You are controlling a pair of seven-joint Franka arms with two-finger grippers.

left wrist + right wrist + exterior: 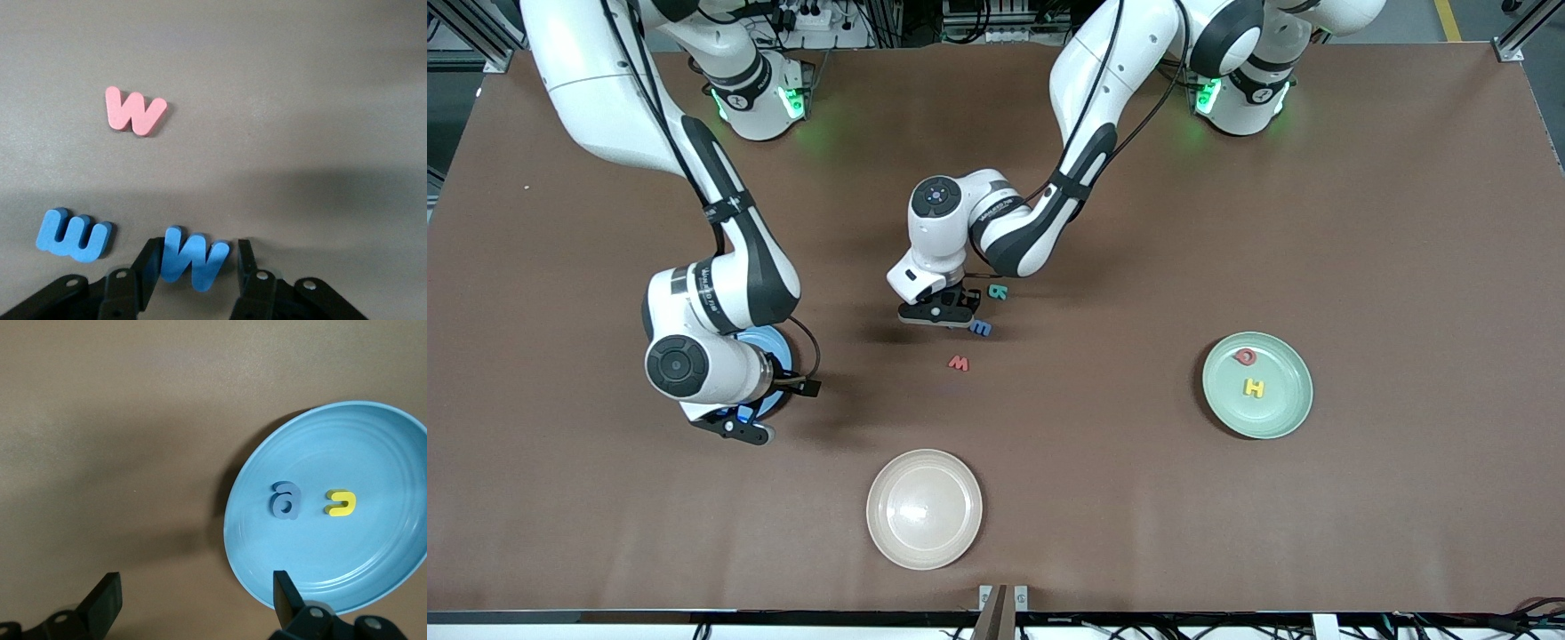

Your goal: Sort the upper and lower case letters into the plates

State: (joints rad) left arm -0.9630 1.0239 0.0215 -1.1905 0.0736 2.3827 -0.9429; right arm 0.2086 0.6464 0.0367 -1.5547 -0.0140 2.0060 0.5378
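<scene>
The left claw (193,280) is down on the bench (1227,222), fingers either side of a blue W (193,257), nearly pinching it. The right claw (193,600) waits spread wide over the sky blue plate (373,433), which holds lowercase letters.

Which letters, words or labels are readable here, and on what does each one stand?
"H": yellow toy letter in the pale mint green plate.
"w": pink toy letter on the brown table.
"a": grey-blue toy letter in the sky blue plate.
Arm-link print: too small.
</scene>
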